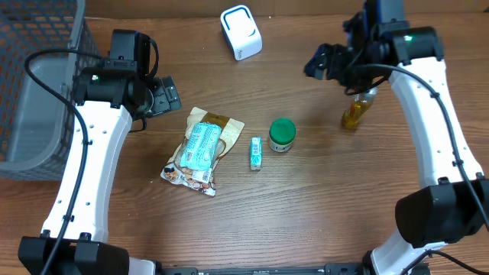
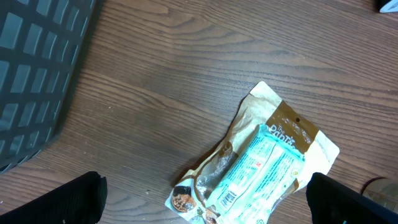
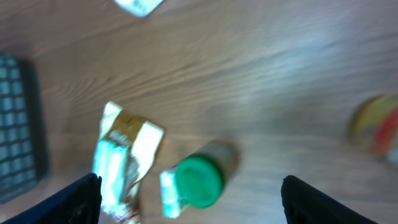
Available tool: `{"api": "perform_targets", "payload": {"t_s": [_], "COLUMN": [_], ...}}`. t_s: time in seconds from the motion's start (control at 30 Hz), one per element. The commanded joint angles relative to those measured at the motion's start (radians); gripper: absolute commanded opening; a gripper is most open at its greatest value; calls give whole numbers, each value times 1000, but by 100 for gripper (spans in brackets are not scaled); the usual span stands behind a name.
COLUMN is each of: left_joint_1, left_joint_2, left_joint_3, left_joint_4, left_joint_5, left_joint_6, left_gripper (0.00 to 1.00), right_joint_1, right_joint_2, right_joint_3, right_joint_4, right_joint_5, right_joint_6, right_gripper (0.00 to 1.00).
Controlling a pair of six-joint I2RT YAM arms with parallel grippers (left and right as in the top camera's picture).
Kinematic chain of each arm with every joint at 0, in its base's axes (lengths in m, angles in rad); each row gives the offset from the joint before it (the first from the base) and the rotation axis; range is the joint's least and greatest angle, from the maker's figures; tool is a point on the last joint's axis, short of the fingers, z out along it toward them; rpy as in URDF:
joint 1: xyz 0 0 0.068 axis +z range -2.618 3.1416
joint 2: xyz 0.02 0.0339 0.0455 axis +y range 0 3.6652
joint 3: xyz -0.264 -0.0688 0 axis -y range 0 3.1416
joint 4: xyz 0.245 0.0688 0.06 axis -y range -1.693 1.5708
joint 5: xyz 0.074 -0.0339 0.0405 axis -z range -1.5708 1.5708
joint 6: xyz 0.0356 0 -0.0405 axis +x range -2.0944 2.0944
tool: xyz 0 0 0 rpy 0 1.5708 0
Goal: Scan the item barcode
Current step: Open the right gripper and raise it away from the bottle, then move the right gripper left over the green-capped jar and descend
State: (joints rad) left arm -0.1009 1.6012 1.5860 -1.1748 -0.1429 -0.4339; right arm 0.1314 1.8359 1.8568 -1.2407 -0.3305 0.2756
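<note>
– Left gripper (image 1: 170, 95) hangs just left of the pouch (image 1: 202, 149), fingers wide apart. Right gripper (image 1: 315, 63) is spread too, up by the bottle (image 1: 353, 114).
– yep, pouch lies flat mid-table, long axis away from robot, brown top far. Wood-grain table (image 1: 306, 214), gray basket (image 1: 38, 84) left.

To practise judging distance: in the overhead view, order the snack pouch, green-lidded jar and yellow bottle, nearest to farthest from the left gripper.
1. Snack pouch, beside the left gripper.
2. Green-lidded jar, mid-table.
3. Yellow bottle, far right.
</note>
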Motion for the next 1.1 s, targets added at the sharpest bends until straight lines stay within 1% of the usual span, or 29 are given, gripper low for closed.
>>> {"api": "perform_targets", "payload": {"t_s": [0.0,0.1,0.17,0.27,0.4,0.43,0.53,0.6,0.7,1.07], "left_joint_1": [2,2,2,2,2,2,2,2,2,2], "left_joint_2": [0,0,0,0,0,0,0,0,0,0], "left_joint_3": [18,18,18,18,18,18,18,18,18,18], "left_joint_4": [1,1,2,2,2,2,1,2,1,2], "left_joint_5": [2,2,2,2,2,2,2,2,2,2], "left_joint_6": [19,19,19,19,19,19,19,19,19,19], "left_gripper": [100,100,100,100,100,100,100,100,100,100], "right_joint_1": [49,92,131,186,259,280,319,335,343,345], "right_joint_2": [-5,-5,-4,-4,1,4,7,7,6,7], "right_joint_3": [-39,-74,-102,-136,-168,-176,-191,-201,-201,-202], "right_joint_4": [8,29,56,87,85,85,88,106,130,121], "right_joint_5": [-64,-5,77,169,299,332,368,367,360,355], "right_joint_6": [100,172,264,346,448,458,458,457,458,459], "right_gripper": [87,87,87,87,88,88,98,100,100,100]}}
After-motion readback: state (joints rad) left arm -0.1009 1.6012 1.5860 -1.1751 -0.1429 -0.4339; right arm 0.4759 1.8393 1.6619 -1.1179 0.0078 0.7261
